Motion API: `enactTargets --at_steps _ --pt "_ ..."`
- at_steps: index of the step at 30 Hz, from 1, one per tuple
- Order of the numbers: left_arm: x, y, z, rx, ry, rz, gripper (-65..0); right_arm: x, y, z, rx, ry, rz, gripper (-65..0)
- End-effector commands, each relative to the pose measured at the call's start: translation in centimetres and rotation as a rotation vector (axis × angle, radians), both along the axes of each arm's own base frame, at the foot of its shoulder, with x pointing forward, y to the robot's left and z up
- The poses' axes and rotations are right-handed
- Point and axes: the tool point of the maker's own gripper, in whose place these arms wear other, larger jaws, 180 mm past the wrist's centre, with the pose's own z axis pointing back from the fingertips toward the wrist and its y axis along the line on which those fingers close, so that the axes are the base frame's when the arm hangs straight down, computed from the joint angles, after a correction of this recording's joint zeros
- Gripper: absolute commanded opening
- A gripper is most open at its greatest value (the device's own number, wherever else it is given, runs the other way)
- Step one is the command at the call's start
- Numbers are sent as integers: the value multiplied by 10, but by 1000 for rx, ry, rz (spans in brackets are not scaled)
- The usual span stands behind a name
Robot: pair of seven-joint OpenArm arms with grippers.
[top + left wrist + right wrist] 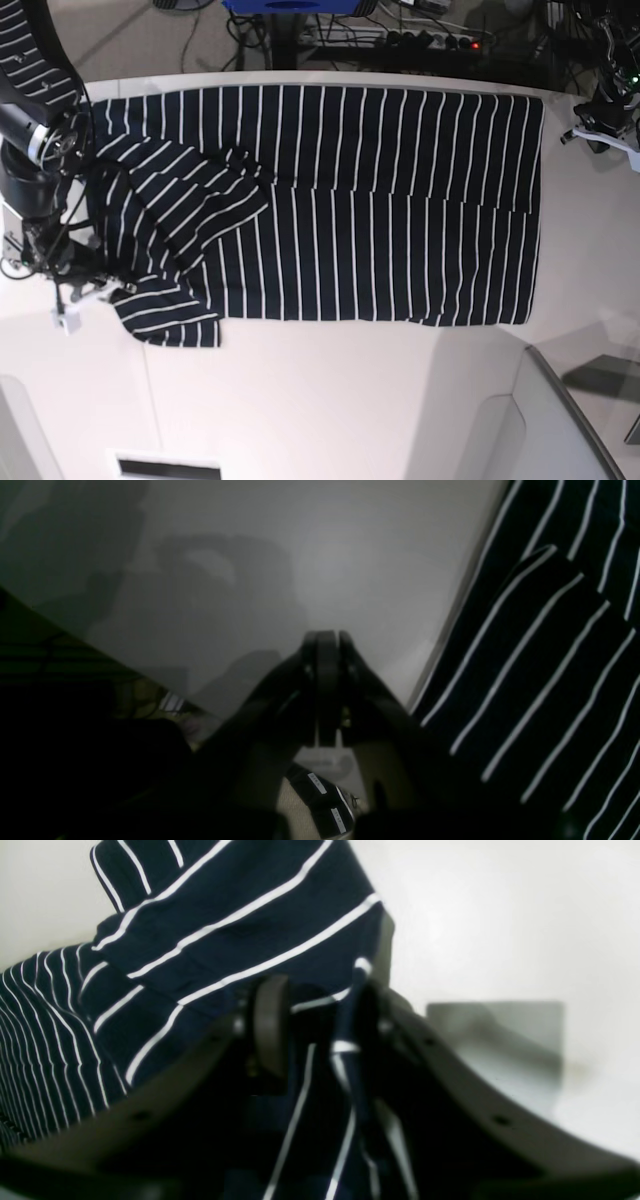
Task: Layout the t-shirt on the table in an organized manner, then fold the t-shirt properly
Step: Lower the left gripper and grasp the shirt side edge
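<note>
t-shirt [380, 200]: soft woven cloth, dark navy with thin white stripes; matt, no sheen; lies mostly smooth over the body, rumpled and creased where the sleeve is folded over.
table [330, 400]: hard, smooth white top with a faint satin sheen; it takes soft shadows and a dull reflection in the wrist views.
right gripper [320, 1010]: dark moulded plastic arms, matt; the round pad looks like dull grey rubber.
left gripper [327, 645]: black plastic, matt, with smooth rounded edges.
cables [440, 35]: glossy plastic sheathing behind the table.
</note>
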Motion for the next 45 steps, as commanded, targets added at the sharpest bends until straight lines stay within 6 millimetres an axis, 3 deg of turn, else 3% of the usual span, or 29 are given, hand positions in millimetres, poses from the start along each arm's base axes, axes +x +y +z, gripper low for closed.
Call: enactTargets --at_steps 1,3,4,7,10,14,17,20,23,25,30,35,39,41,45 --pt "7 9 11 32 -24 -7 -650 20 -10 20 -8 -68 -16 -515" --pt "12 5 4 15 -19 -9 -650 21 -10 21 -9 -75 -19 -627" --pt "19 4 3 9 -22 -20 -650 21 -11 21 -9 -79 -21 -650" --pt "40 1 -3 -4 -12 -58 -650 22 -11 22 -10 -80 -21 -644" --pt "70 6 6 -8 -57 -57 -650 20 -11 21 -10 -77 -21 -650" --pt "112 18 27 -7 -138 -41 -416 19 -13 20 -13 -75 -22 -650" --pt "139 22 26 -54 -164 2 -281 19 -14 20 -14 -74 -20 -650" --pt "166 9 7 -97 -93 -68 -219 18 -14 20 -13 -74 -19 -650" --pt "179 -19 -17 -140 -12 -178 -194 18 -13 20 -13 -73 -17 -650" --pt "184 -27 -25 -162 7 -195 -181 18 -13 20 -13 -73 -17 -650" --pt "194 -34 -30 -176 -42 -178 -193 18 -13 20 -13 -73 -17 -650" --pt "190 -39 -49 -213 -16 -144 -194 18 -13 20 -13 -73 -17 -650" --pt "188 -62 -68 -165 55 -253 -206 18 -13 20 -13 -73 -17 -650" --pt "187 -69 -71 -161 71 -277 -280 18 -14 20 -13 -74 -18 -650" --pt "189 -69 -70 -162 65 -275 -586 18 -14 20 -13 -74 -18 -650"
